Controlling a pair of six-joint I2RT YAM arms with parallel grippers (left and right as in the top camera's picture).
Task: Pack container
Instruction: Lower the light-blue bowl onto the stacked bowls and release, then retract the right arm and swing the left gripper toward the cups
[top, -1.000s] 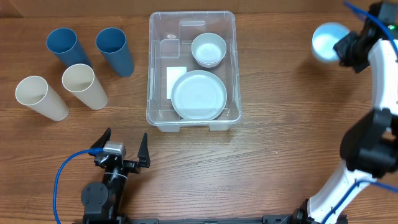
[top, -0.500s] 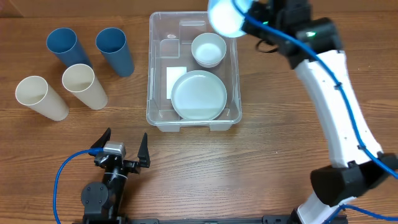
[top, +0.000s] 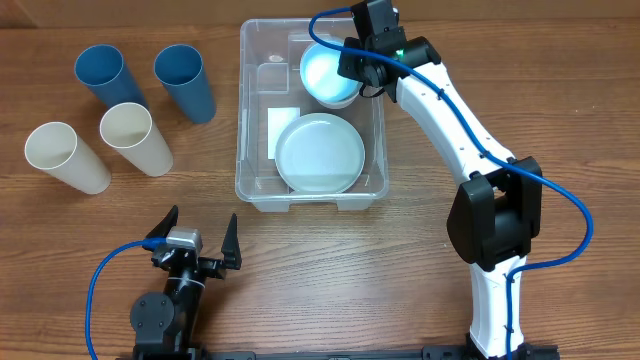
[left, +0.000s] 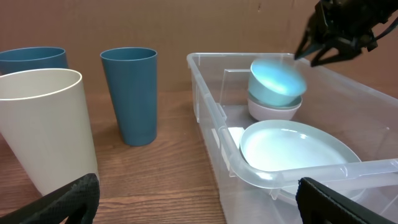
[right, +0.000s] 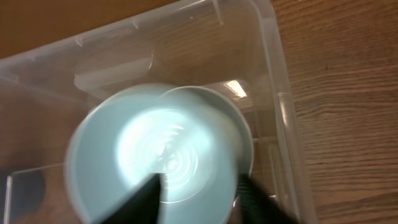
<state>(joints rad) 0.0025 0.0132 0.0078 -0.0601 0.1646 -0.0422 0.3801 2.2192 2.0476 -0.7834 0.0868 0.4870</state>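
In the upper centre of the overhead view, the right gripper (top: 352, 66) stands part-open and empty above a blue bowl (top: 320, 70) in the container (top: 241, 110), while the left gripper (top: 200, 226) at lower left gapes fully, empty.

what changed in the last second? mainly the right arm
The right gripper swung in from the far right to above the container, bringing the light blue bowl, and let it go. The bowl now lies tilted on the white bowl, blurred, with the jaws open and clear of it. Unmoved: plate, four cups, left gripper, open.
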